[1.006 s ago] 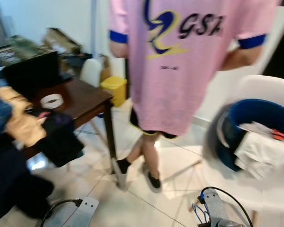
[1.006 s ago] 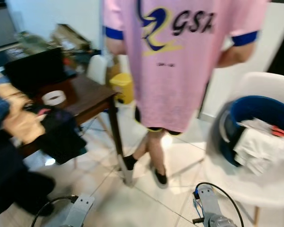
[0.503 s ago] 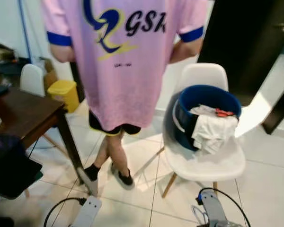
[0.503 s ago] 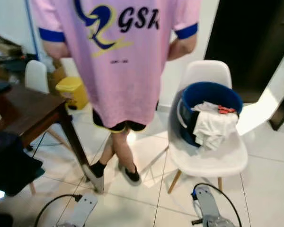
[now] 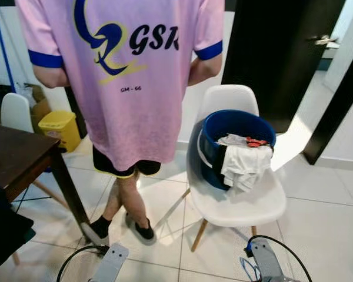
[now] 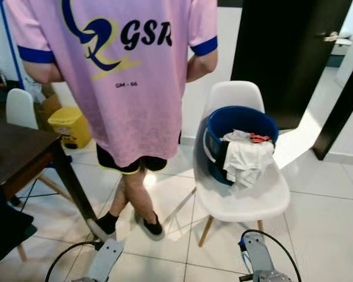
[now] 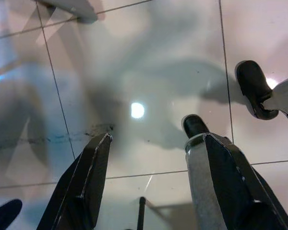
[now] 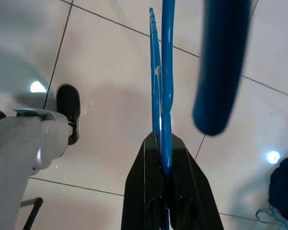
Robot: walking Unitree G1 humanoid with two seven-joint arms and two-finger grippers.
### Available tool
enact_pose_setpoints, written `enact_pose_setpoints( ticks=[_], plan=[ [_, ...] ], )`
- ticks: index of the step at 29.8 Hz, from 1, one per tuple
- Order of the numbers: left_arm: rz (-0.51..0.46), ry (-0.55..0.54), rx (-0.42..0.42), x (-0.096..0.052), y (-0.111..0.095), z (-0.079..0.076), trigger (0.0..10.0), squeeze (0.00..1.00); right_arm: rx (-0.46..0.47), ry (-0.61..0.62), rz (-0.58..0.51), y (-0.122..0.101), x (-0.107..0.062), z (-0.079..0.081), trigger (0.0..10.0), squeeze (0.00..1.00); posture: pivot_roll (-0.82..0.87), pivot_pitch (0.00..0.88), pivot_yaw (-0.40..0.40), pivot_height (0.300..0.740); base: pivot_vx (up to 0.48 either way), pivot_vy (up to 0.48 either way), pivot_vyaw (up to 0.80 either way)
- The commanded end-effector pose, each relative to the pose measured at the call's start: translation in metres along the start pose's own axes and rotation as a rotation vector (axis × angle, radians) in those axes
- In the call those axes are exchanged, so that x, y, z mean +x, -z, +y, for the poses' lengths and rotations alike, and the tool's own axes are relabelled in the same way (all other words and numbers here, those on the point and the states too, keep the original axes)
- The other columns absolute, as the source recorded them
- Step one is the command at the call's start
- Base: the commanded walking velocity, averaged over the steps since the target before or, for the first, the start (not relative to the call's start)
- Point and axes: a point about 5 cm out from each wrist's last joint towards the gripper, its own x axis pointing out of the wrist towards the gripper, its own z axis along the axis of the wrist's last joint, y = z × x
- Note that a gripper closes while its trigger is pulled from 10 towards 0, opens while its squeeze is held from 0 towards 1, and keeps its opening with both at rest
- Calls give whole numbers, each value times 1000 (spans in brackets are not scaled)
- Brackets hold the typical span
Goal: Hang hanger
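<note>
A blue plastic hanger (image 8: 167, 72) runs edge-on away from my right gripper (image 8: 161, 136), whose black fingers are shut on its thin bar. A thick blurred blue part of the hanger (image 8: 221, 67) hangs close to the camera. The hanger hangs over pale floor tiles. My left gripper (image 7: 151, 139) is open above the tiled floor with nothing between its fingers. Both silver forearms, left (image 5: 109, 264) and right (image 5: 265, 264), show at the bottom of the eye views.
A person in a pink shirt (image 5: 126, 76) stands close ahead, back to me. To the right, a white chair (image 5: 241, 200) carries a blue bucket (image 5: 238, 126) with white cloth (image 5: 242, 164) over its rim. A dark table (image 5: 17, 158) is left; a black door (image 5: 276, 53) behind.
The camera has swung right: the table and its clothes slid out to the left, and the chair with the bucket came toward the middle. The picture is sharper now.
</note>
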Motion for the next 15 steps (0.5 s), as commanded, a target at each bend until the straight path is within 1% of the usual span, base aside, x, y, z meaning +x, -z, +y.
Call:
enact_pose_setpoints(
  ticks=[1, 9, 11, 15],
  plan=[
    [17, -2, -8, -1, 5, 2, 10000, 0, -12, -1, -3, -1, 0, 0, 10000, 0, 4, 0, -12, 740, 0, -307, 0],
    [16, 0, -9, -1, 5, 1, 10000, 0, -11, -3, -5, -1, 0, 0, 10000, 0, 3, 0, -11, 740, 0, -323, 0],
    [-5, -15, -49, 0, 1, 5, 10000, 0, 3, 0, -10, -2, 0, -1, 10000, 0, 3, 0, -6, 740, 0, -341, 0],
    [-32, -24, -81, 0, -5, 8, 10000, 0, 5, 4, -19, -5, 0, -2, 10000, 0, -3, 0, -3, 740, 0, -361, 0]
  ],
)
